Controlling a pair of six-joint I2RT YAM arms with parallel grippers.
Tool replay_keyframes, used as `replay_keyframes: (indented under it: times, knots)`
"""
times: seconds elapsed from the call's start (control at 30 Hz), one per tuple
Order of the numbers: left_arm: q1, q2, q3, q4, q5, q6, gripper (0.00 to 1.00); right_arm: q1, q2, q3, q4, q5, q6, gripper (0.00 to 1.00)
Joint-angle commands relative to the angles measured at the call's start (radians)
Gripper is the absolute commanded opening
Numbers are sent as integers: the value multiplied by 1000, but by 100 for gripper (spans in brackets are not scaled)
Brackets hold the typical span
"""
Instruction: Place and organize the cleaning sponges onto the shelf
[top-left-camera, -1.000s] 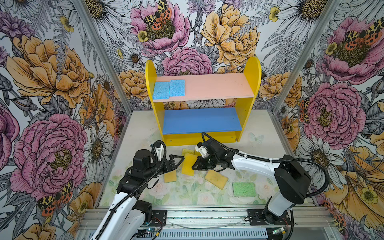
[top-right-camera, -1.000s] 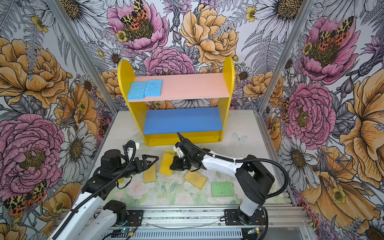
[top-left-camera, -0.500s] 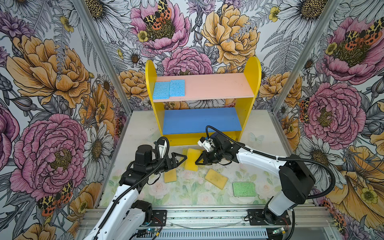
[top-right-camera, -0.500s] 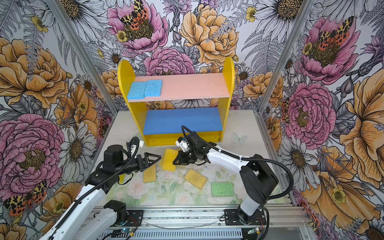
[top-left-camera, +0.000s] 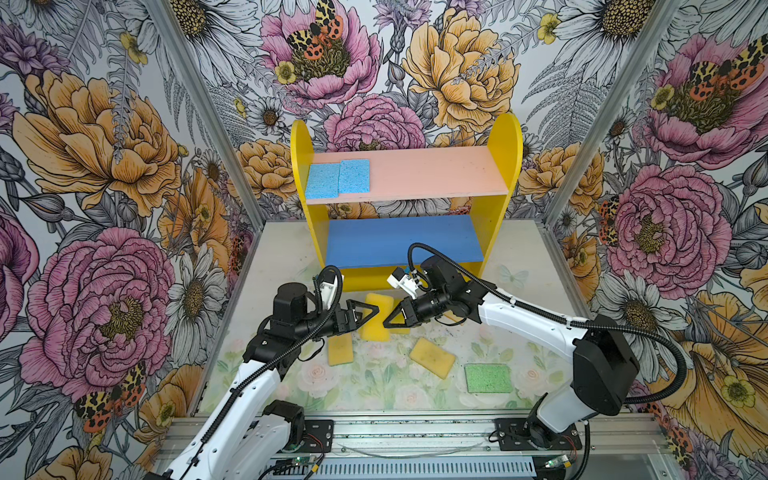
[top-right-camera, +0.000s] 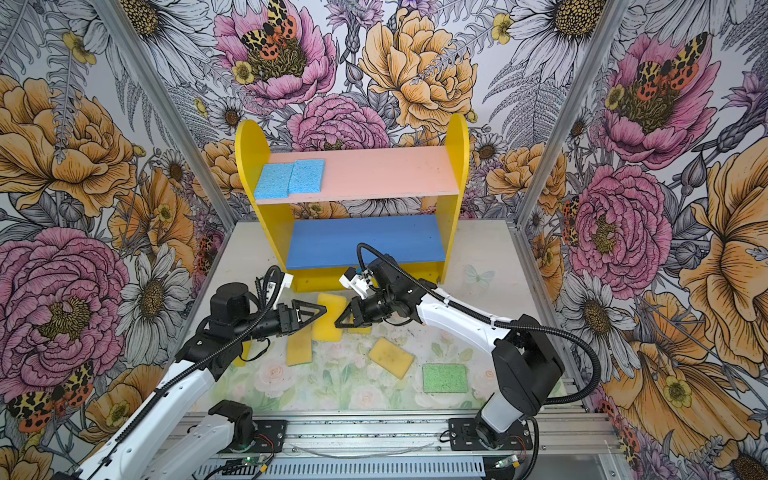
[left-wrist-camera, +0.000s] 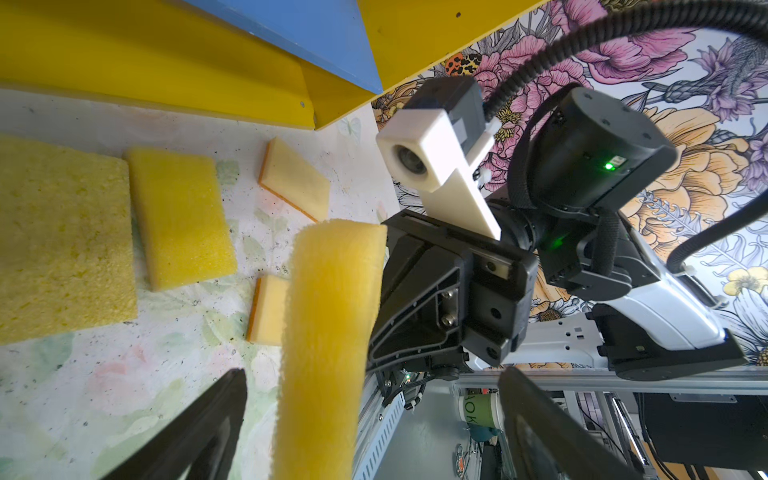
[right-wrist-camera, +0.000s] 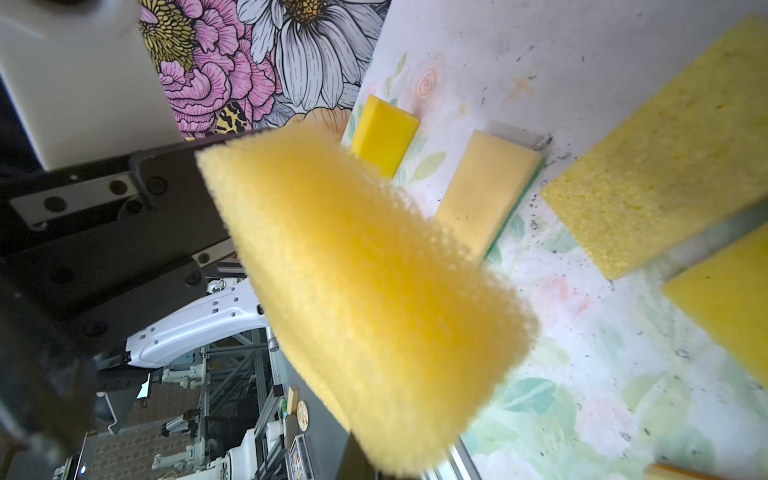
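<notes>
held sponge (top-left-camera: 376, 320), loose sponges (top-left-camera: 340, 351) seemingly beneath, shelf (top-left-camera: 505, 158) behind

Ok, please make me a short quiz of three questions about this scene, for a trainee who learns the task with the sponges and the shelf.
1. True or false: some sponges lie on the blue lower board.
2. What does the right gripper hold? A: nothing. B: a yellow sponge. C: a cloth.
3. How many light blue sponges lie on the pink upper board?

Key: 1 false, that board is bare. 2 B. 3 two, side by side at one end.
</notes>
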Motion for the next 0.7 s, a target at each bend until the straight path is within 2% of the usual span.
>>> replay_keyframes:
  times: [0.0, 0.1, 0.2, 0.27, 0.3, 0.4, 0.47, 0.57, 0.67]
  knots:
    - [-28, 30, 33, 39, -29, 31, 83, 9, -41, 27, -2, -41, -10, 2]
    - [-40, 47, 39, 57, -31, 28, 67, 16, -44, 27, -3, -48, -8, 2]
    - [-44, 45, 37, 66, -49, 22, 39, 16, -44, 27, -2, -48, -2, 6]
    - [-43, 36, 26, 79, -63, 9, 22, 16, -46, 27, -1, -42, 6, 16]
    - [-44, 34, 17, 94, -65, -4, 17, 16, -53, 27, 0, -32, 14, 21]
    - [-42, 20, -18, 164, -86, -73, 15, 12, -102, 16, 1, 59, 51, 41]
    - [-31, 5, -56, 267, -96, -161, 15, 18, -137, 13, 6, 127, 82, 56]
    - [-6, -5, -102, 432, -114, -306, 15, 29, -183, 14, 8, 196, 112, 64]
    - [14, -1, -107, 519, -121, -382, 15, 34, -210, 26, 14, 225, 138, 65]
